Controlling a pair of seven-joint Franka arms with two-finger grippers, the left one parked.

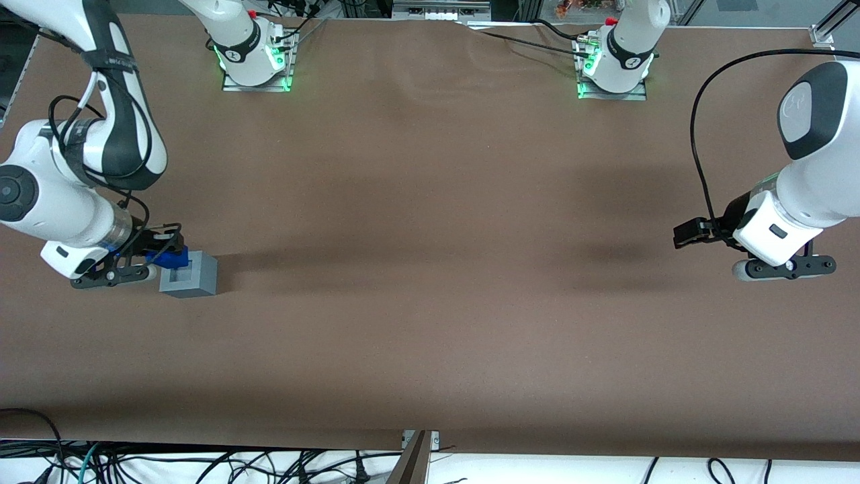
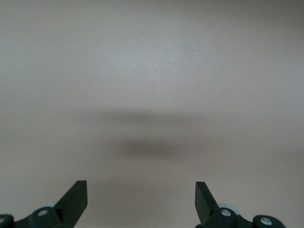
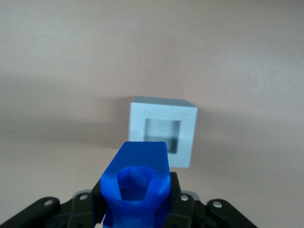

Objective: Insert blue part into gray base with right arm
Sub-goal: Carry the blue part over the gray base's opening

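Two fingers (image 3: 178,204) of the right arm's gripper (image 1: 158,252) clamp the blue part (image 3: 137,183) between them, carrying it just short of the gray base (image 3: 163,135) whose open socket (image 3: 161,134) lies ahead of the fingertips, likely lined up for insertion

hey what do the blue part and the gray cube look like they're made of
Blue part, held in the gripper beside the cube: probably plastic, slightly glossy, with rounded moulded edges. Gray base: likely matte plastic too, uniform pale colour, crisp square socket. Neither is certain from looks alone.
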